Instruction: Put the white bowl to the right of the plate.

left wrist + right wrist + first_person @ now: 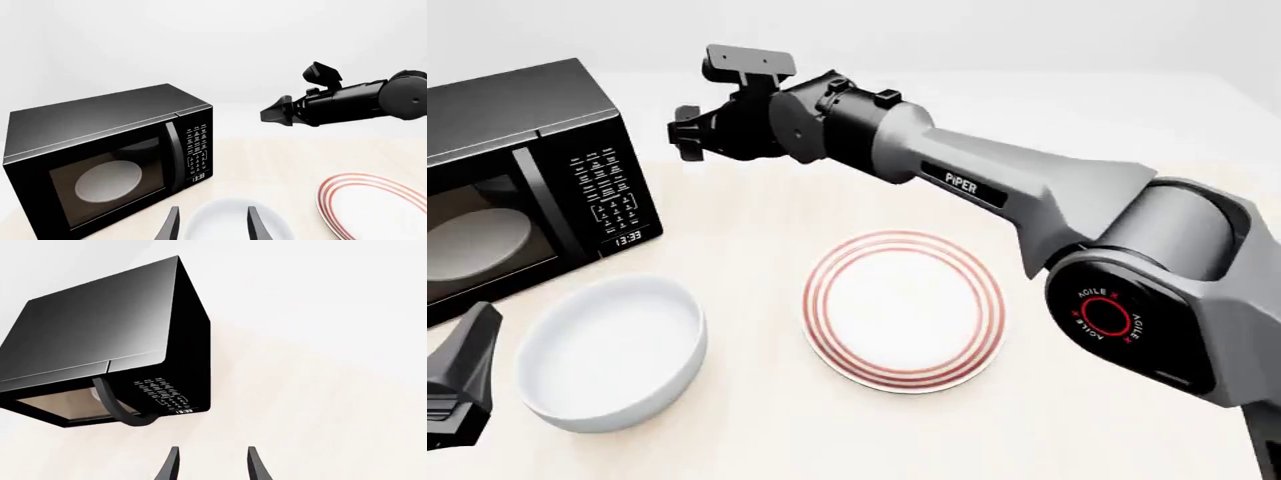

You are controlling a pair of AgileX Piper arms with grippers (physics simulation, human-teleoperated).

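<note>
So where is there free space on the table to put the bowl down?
Bare tabletop lies in front of the plate. On the plate's right, the right arm hangs over the table. The left is crowded: bowl beside microwave.

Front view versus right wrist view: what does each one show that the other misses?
Only the front view shows the white bowl, the plate with red rings, most of the right arm, and a dark piece of the left arm at the lower left corner. Only the right wrist view shows the right gripper close up, its jaws apart and holding nothing. Both show the black microwave and the pale table.
</note>
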